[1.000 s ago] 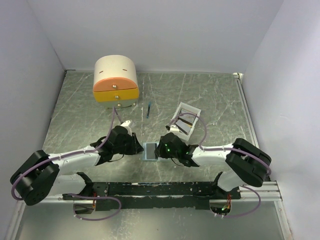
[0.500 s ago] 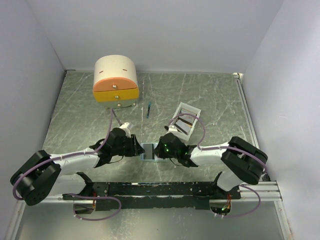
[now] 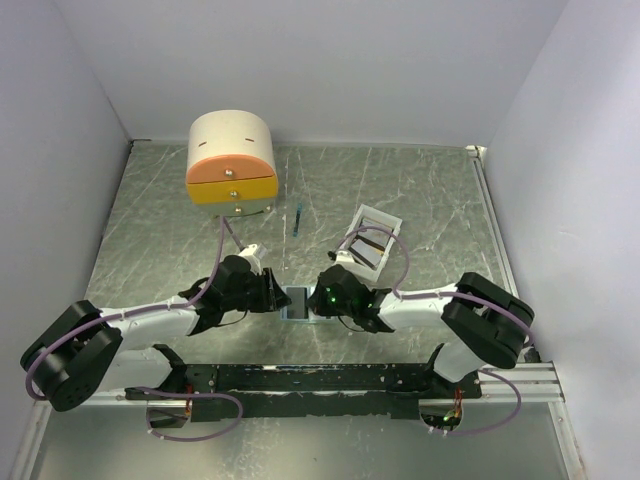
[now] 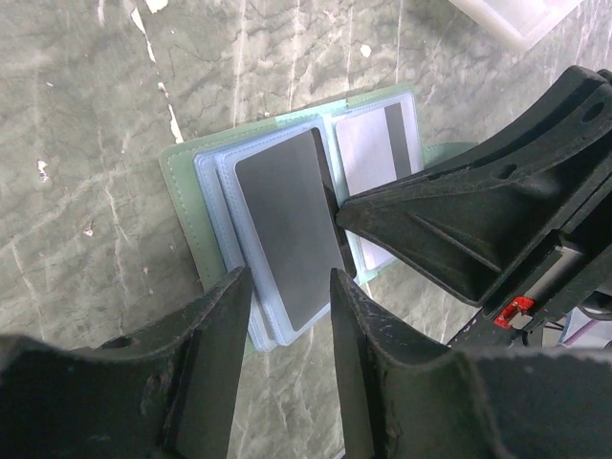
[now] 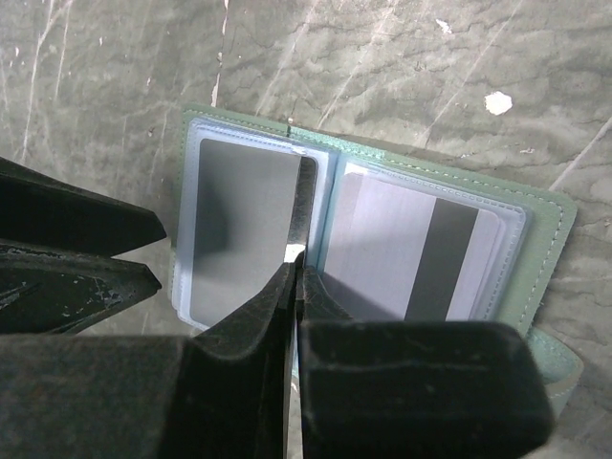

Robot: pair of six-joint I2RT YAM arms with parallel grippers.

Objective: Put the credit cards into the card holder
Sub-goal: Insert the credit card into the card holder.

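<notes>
Card holder (image 5: 550, 225) lies open under your R gripper (image 5: 294, 268): fingers together, tips at dark card (image 5: 239, 229) edge. L gripper (image 4: 287, 292) jaws apart, empty, just above same card.

Soft stitched cover, glossy sleeves, matt card.
The card holder (image 5: 550, 225) at the centre of the right wrist view has a pale green, leather-like cover with a stitched edge and clear, shiny plastic sleeves. The grey card (image 5: 234, 229) inside looks smooth and matt. The table (image 5: 402, 57) is veined like stone, with a dull sheen. The right gripper (image 5: 297, 256) is matt, grainy black plastic.
</notes>
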